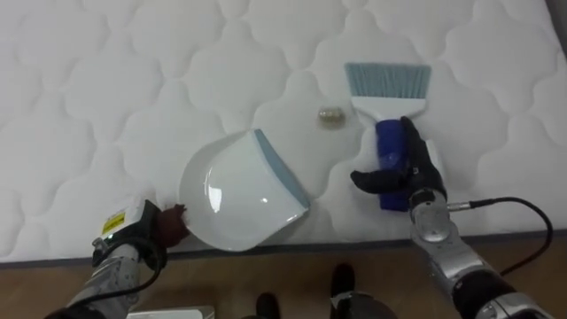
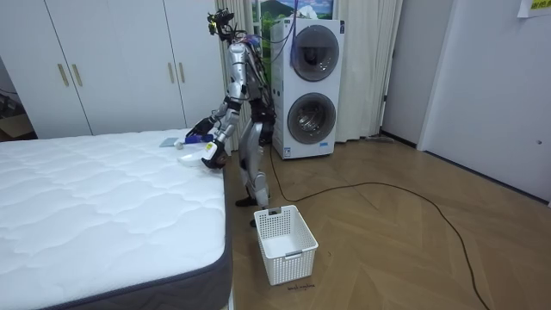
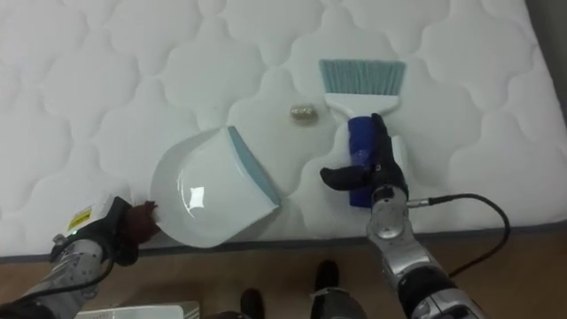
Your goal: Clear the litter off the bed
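Okay, lower left my left hand (image 1: 164, 226) grips the white plastic dustpan (image 1: 235, 190); right hand (image 1: 409, 164) lies on the blue-handled brush (image 1: 387, 84), I can't tell its grip.

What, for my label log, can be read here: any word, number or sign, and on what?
Nothing is legible.
Yellow sticker on the robot's left wrist: print too small to read.
The brush and the dustpan: no print visible.
Washing machines: any markings too small to read.

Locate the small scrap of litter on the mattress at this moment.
In the left eye view, the scrap lies on the white mattress right of centre, just left of the brush in the right hand and above the dustpan's open lip.
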